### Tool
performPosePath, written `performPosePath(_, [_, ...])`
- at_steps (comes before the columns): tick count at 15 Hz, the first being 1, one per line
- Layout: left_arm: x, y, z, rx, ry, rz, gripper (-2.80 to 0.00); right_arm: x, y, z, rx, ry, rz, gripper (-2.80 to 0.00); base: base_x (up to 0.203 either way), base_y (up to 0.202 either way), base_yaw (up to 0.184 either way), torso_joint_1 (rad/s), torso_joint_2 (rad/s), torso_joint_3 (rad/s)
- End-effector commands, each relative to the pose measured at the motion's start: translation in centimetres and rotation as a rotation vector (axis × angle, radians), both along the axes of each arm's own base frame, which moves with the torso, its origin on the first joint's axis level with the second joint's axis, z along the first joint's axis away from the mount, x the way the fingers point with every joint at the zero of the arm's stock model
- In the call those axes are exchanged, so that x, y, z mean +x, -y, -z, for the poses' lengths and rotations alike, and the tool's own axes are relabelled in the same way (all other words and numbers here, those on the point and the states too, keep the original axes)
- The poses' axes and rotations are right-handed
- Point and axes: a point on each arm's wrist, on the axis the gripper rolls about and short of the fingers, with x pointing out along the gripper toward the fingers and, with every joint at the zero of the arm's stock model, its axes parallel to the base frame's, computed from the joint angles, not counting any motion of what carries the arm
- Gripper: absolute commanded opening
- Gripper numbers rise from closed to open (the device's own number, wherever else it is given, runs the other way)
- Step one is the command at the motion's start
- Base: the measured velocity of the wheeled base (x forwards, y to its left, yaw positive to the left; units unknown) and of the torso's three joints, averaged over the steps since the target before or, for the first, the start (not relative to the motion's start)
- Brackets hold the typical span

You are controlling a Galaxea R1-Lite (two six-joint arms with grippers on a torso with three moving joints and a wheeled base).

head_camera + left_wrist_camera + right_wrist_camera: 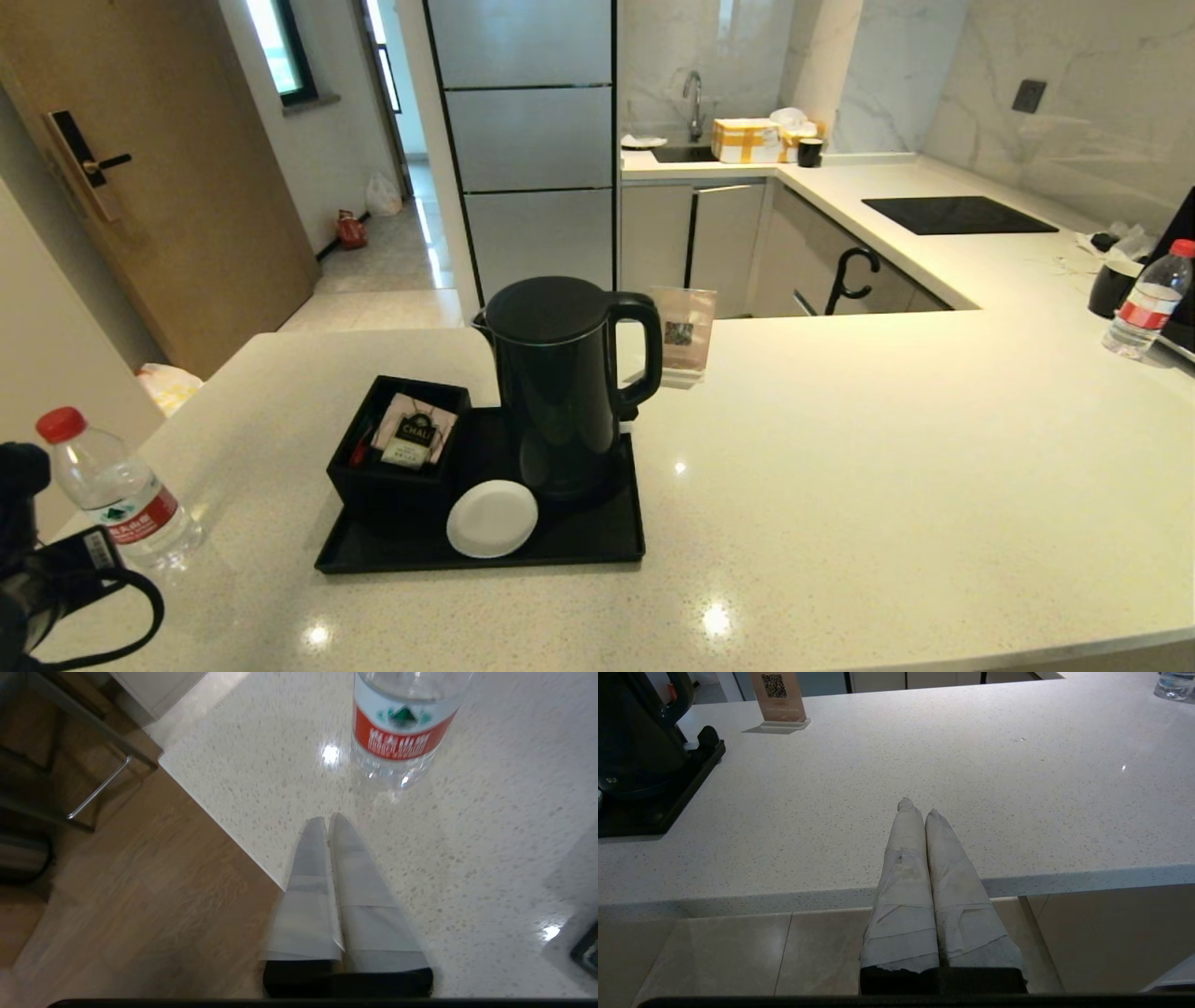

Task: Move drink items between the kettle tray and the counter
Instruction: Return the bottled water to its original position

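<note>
Left gripper [327, 820] clenched empty, water bottle [401, 728] with red-and-white label just ahead on counter [490, 812]. Right gripper [919, 807] clenched empty; kettle [558, 387] on tray [597, 539]. Sachet [414, 437] reads "CHALI".

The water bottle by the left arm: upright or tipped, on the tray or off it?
Upright and off the tray: the water bottle stands cap-up on the counter, apart from the kettle tray.

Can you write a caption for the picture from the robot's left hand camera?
Left gripper, fingers shut, hovers over the counter just short of the upright water bottle.
</note>
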Motion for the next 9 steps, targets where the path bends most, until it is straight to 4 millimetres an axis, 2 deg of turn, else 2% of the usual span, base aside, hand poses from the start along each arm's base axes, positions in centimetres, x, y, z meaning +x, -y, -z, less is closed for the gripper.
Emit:
performPosePath(1, [0.4,-0.2,0.6,-0.007,-0.030,-0.007,0.00,0.0,0.0,0.0,0.000,-0.002,0.000,-2.80,0.000,0.000,0.000,0.000,0.00,0.000])
performPosePath(5, [1.6,-1.2,2.7,-0.016,-0.062,-0.040,0.00,0.0,0.0,0.0,0.000,-0.002,0.000,-2.80,0.000,0.000,0.000,0.000,0.00,0.000])
performPosePath(9, [2.1,-1.5,2.7,-0.006,-0.028,-0.042,0.00,0.0,0.0,0.0,0.000,-0.002,0.000,-2.80,0.000,0.000,0.000,0.000,0.00,0.000])
